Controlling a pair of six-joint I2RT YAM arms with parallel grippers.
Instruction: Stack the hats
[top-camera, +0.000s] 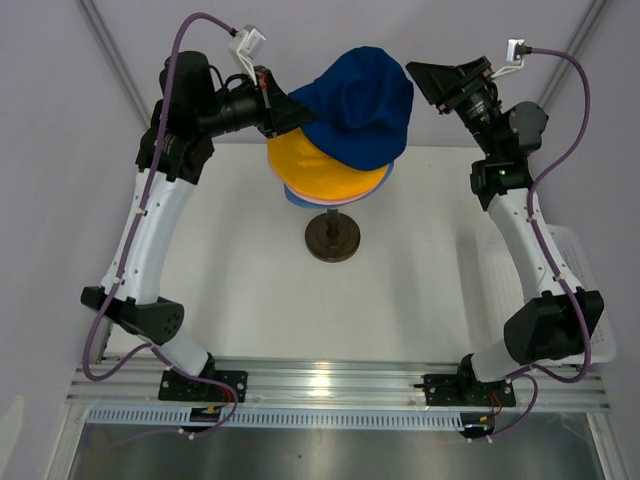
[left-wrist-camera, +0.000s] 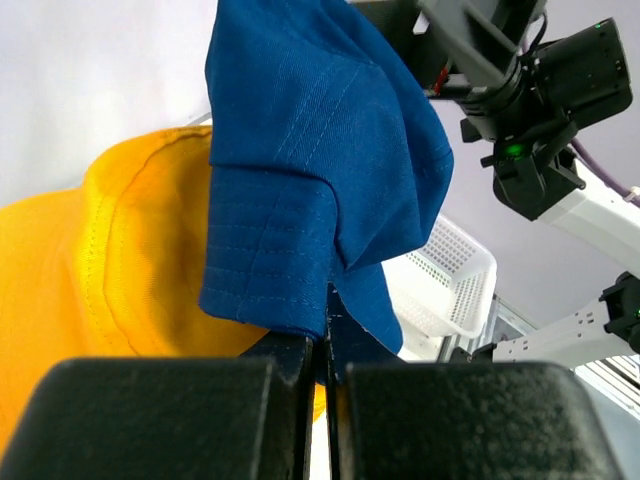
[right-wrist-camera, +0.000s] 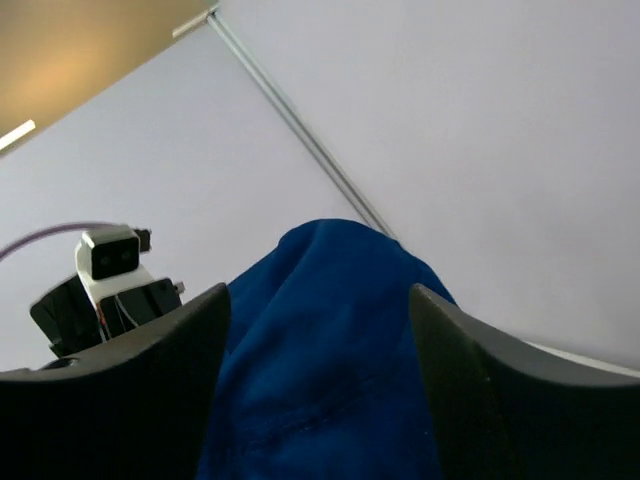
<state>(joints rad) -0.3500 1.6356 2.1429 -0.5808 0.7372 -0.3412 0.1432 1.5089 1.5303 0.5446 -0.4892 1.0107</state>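
The navy blue hat (top-camera: 360, 105) hangs tilted over the yellow-orange hat (top-camera: 320, 172), which sits on top of the stack. Thin edges of the pink hat (top-camera: 322, 201) and the light blue hat (top-camera: 296, 197) show under the yellow one. My left gripper (top-camera: 292, 112) is shut on the navy hat's left brim. In the left wrist view the navy brim (left-wrist-camera: 300, 200) is pinched between the closed jaws of the left gripper (left-wrist-camera: 326, 352), with the yellow-orange hat (left-wrist-camera: 100, 260) beside it. My right gripper (top-camera: 425, 80) is open at the hat's right side. In its wrist view the navy hat (right-wrist-camera: 320, 360) lies between the right gripper's (right-wrist-camera: 318, 300) spread fingers.
The stack sits on a stand with a dark brown round base (top-camera: 333, 240) at the middle of the white table (top-camera: 250, 290). A white perforated basket (top-camera: 585, 265) stands at the table's right edge, partly behind the right arm, and the basket (left-wrist-camera: 450, 280) also shows in the left wrist view.
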